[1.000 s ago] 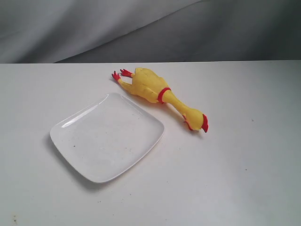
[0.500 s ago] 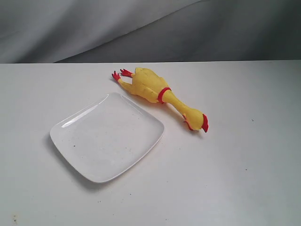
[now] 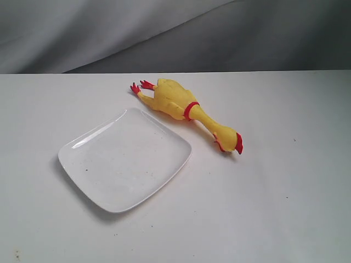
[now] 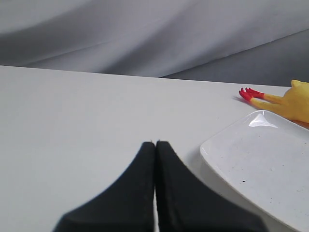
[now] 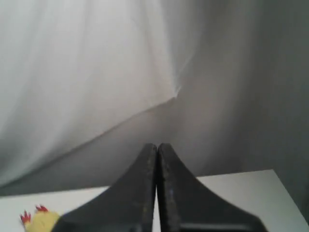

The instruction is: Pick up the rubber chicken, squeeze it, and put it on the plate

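Observation:
The yellow rubber chicken lies flat on the white table, red feet toward the back left, red comb toward the front right. Just in front of it sits the glossy white plate, bare, its far corner close to the chicken's body. Neither gripper shows in the exterior view. In the left wrist view my left gripper is shut with nothing in it, over bare table beside the plate; the chicken's feet and rump show beyond. My right gripper is shut and empty, with part of the chicken low in that view.
A grey cloth backdrop hangs behind the table's far edge. White tabletop stretches to the right of the plate and in front of the chicken.

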Controlling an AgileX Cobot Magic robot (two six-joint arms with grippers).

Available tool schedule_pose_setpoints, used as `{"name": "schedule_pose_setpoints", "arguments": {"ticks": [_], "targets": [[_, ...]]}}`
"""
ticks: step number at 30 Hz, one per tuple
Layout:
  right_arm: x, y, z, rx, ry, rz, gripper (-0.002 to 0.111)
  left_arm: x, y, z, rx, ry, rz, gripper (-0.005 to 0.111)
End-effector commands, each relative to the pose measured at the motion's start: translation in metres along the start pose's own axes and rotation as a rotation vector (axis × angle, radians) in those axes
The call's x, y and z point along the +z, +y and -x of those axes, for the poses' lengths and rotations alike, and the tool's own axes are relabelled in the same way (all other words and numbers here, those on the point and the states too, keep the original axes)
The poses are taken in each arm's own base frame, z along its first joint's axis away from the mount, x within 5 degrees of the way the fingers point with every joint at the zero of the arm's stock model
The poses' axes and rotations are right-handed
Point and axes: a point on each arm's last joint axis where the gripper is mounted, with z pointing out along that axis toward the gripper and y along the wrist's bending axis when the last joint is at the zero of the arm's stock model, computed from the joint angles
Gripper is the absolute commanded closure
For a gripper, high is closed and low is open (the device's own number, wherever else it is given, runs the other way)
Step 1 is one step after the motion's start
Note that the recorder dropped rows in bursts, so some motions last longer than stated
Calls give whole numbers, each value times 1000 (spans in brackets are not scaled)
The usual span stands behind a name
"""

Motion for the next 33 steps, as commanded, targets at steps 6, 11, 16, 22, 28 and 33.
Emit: {"name": "schedule_pose_setpoints", "arguments": {"ticks": [6, 11, 16, 22, 28, 33], "targets": [[107, 10, 2, -254, 413, 162, 108, 0, 0, -1, -7, -2, 0, 106], [153, 11, -15, -159, 483, 199, 108, 0, 0, -1, -7, -2, 0, 106], [194, 8, -44, -129, 506, 235, 108, 0, 0, -1, -7, -2, 0, 106], [227, 33, -96, -304, 615, 416, 108, 0, 0, -1, -7, -2, 0, 106], [252, 79, -159, -507, 683, 576, 89, 0, 0, -1, -7, -2, 0, 106], [263, 108, -204, -560, 717, 610, 49, 0, 0, -1, -7, -2, 0, 106]]}}
